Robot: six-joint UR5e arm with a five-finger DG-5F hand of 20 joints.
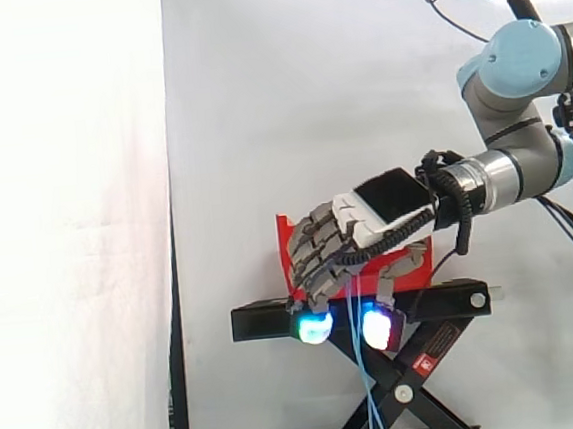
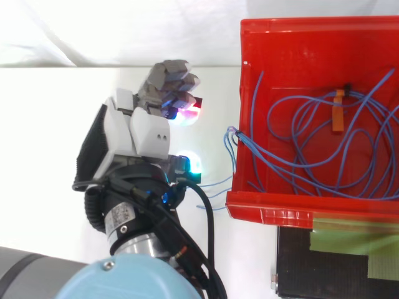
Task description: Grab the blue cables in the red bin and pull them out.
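Mostly the blue cables [image 2: 235, 136] lie coiled in the red bin [image 2: 268, 215], at 3 o'clock from the hand [image 2: 147, 132]; some strands cross its 9 o'clock wall. The side view adds them hanging toward 6 o'clock below the hand, past the black stand [image 1: 266, 322]; whether it grips them, I cannot tell.

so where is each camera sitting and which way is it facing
Side view: beside the work at about its height, looking level at the red bin on the black stand; the arm enters from the right, hand overlapping the bin.
Top view: above, looking down into the bin at the blue cables; the arm enters from the bottom edge, hand to the view's left of the bin.
Shared: hand, bin and cables trailing over the bin's wall.
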